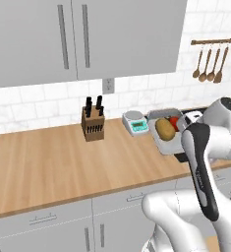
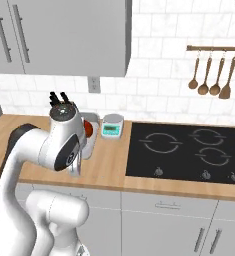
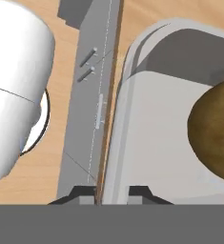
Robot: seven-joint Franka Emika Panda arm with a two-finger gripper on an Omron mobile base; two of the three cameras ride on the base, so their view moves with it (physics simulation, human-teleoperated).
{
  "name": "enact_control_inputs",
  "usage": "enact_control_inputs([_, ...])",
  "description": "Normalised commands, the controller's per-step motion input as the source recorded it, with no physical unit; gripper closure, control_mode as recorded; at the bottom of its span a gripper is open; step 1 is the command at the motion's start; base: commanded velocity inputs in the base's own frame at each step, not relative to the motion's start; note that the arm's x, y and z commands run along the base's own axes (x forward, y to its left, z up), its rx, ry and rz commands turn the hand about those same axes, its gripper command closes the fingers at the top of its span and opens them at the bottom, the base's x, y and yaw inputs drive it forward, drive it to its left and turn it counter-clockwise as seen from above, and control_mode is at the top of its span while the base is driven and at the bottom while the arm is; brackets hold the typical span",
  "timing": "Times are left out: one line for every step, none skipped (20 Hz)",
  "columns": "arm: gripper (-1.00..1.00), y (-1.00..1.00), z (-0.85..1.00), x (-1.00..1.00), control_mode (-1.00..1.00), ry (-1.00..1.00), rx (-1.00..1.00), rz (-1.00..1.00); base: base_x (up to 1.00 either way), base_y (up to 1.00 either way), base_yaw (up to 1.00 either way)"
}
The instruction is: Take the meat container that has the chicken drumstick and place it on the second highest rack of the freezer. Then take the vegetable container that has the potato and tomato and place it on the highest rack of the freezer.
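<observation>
Wood-topped kitchen surface [image 1: 48,162] runs under grey wall cupboards, white tile behind.

Near: the claw [image 3: 111,193] sits low at the front rim of the vegetable container [image 3: 147,143]. Its two dark tips straddle the tray's near wall, drawn almost together. Judged to be pinched on that rim, though the contact itself is hidden at the picture's edge. In the left base view the arm's forearm covers the tray's front corner.

Middle: the grey tray is held above the surface near its front edge. The potato [image 1: 164,128] lies in it, with the tomato [image 1: 174,121] just behind, touching or nearly so.

Far: a small kitchen scale [image 1: 135,121] stands just beside the tray; a knife block [image 1: 93,124] is further along; wooden spoons [image 1: 210,61] hang on the wall; a black hob [image 2: 189,150] lies off to one side.

Step in hand, as I judge it: the second half of the task, carrying the vegetable tray. Next move calls for keeping the tray level, so neither vegetable rolls out, during the carry to the freezer's highest rack.
</observation>
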Motion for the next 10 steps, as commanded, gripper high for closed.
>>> enact_control_inputs([1.0, 0.0, 0.91, -0.84, -1.0, 0.09, 0.12, -0.26, 0.0, 0.0, 0.0])
enact_control_inputs([1.0, 0.0, 0.61, -0.76, -1.0, 0.04, 0.1, -0.07, 0.0, 0.0, 0.0])
enact_control_inputs([1.0, 0.0, 0.45, -0.66, -1.0, 0.0, 0.05, 0.0, 0.0, 0.0, 0.0])
enact_control_inputs([1.0, 0.0, 0.46, -0.46, -1.0, 0.01, 0.0, 0.0, 0.0, 0.0, 0.0])
enact_control_inputs([1.0, 0.0, 0.49, -0.41, -1.0, 0.01, 0.0, 0.0, 0.0, 0.0, 0.0])
enact_control_inputs([1.0, 0.0, 0.51, -0.42, -1.0, 0.0, 0.0, 0.0, 0.0, 0.0, 0.0])
enact_control_inputs([1.0, 0.0, 0.39, -0.52, -1.0, 0.0, 0.0, 0.0, 0.0, 0.0, 0.0])
enact_control_inputs([1.0, 0.0, 0.31, -0.58, -1.0, 0.0, 0.0, 0.0, 0.0, 0.0, 0.0])
enact_control_inputs([1.0, 0.0, 0.18, -0.66, -1.0, 0.0, 0.0, 0.0, 0.0, 0.0, 0.0])
enact_control_inputs([1.0, 0.0, 0.0, -0.79, -1.0, 0.0, 0.0, 0.0, 0.0, 0.0, 0.0])
